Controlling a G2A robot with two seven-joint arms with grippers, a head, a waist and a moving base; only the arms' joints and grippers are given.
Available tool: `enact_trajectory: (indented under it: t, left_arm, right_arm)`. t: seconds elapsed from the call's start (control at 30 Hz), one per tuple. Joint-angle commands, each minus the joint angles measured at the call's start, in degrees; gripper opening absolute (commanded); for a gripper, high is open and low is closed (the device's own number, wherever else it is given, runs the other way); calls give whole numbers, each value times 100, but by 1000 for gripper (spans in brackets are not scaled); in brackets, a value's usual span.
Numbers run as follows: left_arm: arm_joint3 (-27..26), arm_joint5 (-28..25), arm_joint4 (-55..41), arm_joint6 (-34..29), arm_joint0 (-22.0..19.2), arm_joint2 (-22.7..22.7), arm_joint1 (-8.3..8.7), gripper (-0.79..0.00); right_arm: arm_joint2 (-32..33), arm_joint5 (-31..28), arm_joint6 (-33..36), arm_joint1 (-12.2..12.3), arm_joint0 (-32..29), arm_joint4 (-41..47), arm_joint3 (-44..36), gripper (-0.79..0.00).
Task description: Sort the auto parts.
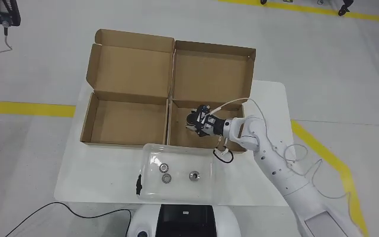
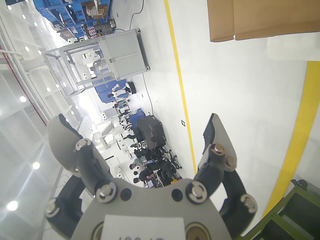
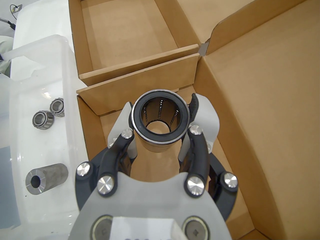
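My right gripper (image 3: pixel 161 116) is shut on a linear bearing (image 3: pixel 160 118), a metal sleeve with black end rings, held upright over the right cardboard box (image 1: pixel 237 139). In the top view the same right gripper (image 1: pixel 198 121) hangs inside that box's near left part. The left cardboard box (image 1: pixel 89 121) beside it shows a bare floor (image 3: pixel 125 33). A clear plastic bin (image 1: pixel 151 151) holds two small roller bearings (image 3: pixel 43 119) and a grey steel bushing (image 3: pixel 46 178). My left gripper (image 2: pixel 140 131) stands open, pointing out at the room with nothing between its fingers.
Both boxes have their lids (image 1: pixel 130 62) folded back at the far side. The white table (image 1: pixel 95 178) has bare room left of the bin. A black cable (image 1: pixel 35 213) runs over the floor near the table's front left corner.
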Motion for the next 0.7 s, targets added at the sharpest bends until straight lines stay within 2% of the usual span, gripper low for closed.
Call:
enact_trajectory:
  t: [0.0, 0.17, 0.4, 0.67]
  left_arm:
    - [0, 0, 0, 0, 0, 0, 0, 0]
    - [0, 0, 0, 0, 0, 0, 0, 0]
    - [0, 0, 0, 0, 0, 0, 0, 0]
    - [0, 0, 0, 0, 0, 0, 0, 0]
  right_arm:
    - [-92, 28, 71, -41, 96, 76, 122, -785]
    - [-400, 55, 204, -182, 391, 253, 540, -785]
    - [-712, 146, 35, -351, 658, 285, 1059, -785]
    - [-859, 317, -599, -382, 723, -487, 1299, -770]
